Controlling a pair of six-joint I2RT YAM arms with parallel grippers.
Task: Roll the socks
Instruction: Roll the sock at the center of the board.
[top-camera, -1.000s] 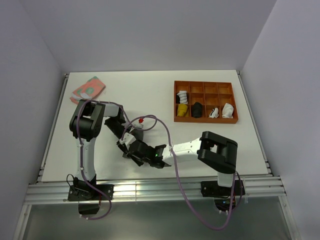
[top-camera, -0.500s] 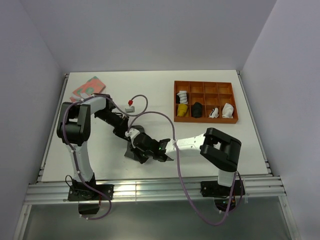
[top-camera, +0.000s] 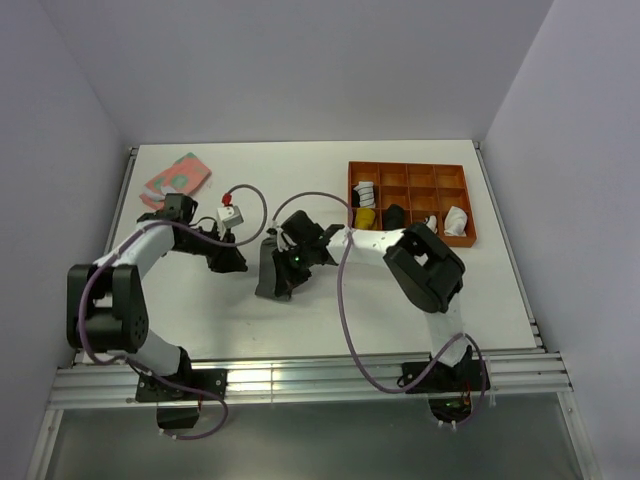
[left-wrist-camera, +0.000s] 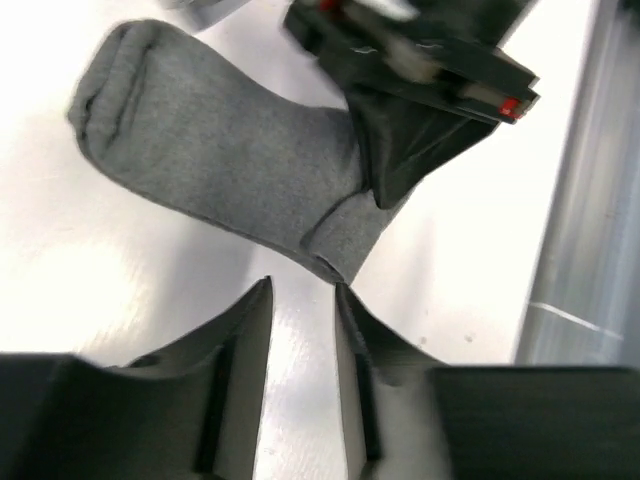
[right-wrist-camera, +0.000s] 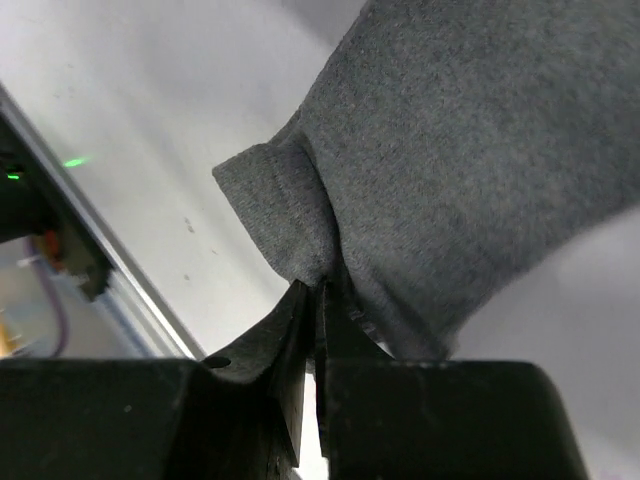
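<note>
Grey sock near centre of white table, a touch toward 9 o'clock. Top view shows it as a long grey strip. Whether flat on the surface or partly lifted: cannot tell.

Right gripper clamped tight on the sock. Small fold at the fabric's edge pinched between the fingers, no gap left, rest of the sock spreading away toward 1 o'clock in the right wrist view. From above, reaches the sock from its 1 o'clock side, arm stretched across from base at 5 o'clock.

Left gripper parted by a narrow slit, nothing held. Tips just beside the sock's near end, apart from the fabric, bare table in the gap. In the left wrist view, sock running from 10 o'clock down to centre, right gripper's black fingers biting it at 2 o'clock. From above, sits at 9 o'clock of the sock.

Orange divided tray at 2 o'clock of the table, well apart from the sock. Far-left column: striped white-and-black sock roll, with yellow bundle at its 6 o'clock. Black bundle next column over, then two white bundles toward 3 o'clock.

Pink-and-green patterned cloth at table's 10 o'clock corner.
</note>
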